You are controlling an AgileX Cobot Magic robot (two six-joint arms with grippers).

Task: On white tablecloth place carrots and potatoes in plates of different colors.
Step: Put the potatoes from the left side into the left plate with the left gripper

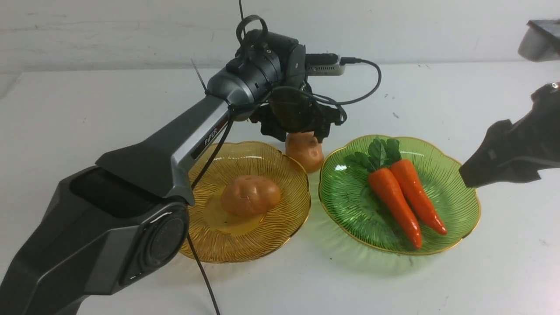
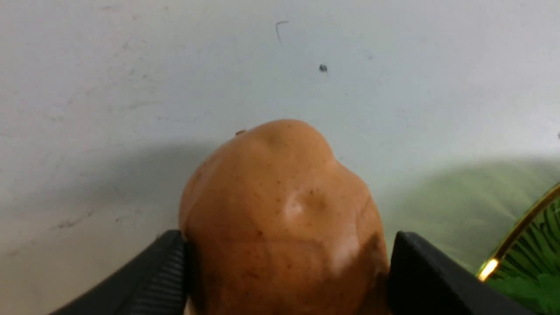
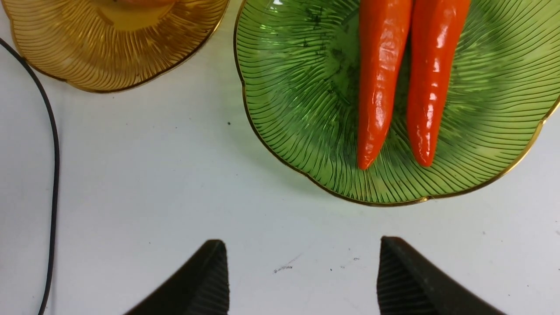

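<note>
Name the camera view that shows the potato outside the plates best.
The left wrist view: that potato sits large and close, dimples clear, between the left gripper fingers. In the front view the potato is half hidden under the gripper. The right wrist view misses it.

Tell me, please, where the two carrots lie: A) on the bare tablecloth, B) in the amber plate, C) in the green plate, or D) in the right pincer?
C: both carrots lie side by side in the green plate, while the amber plate holds only a potato.
</note>
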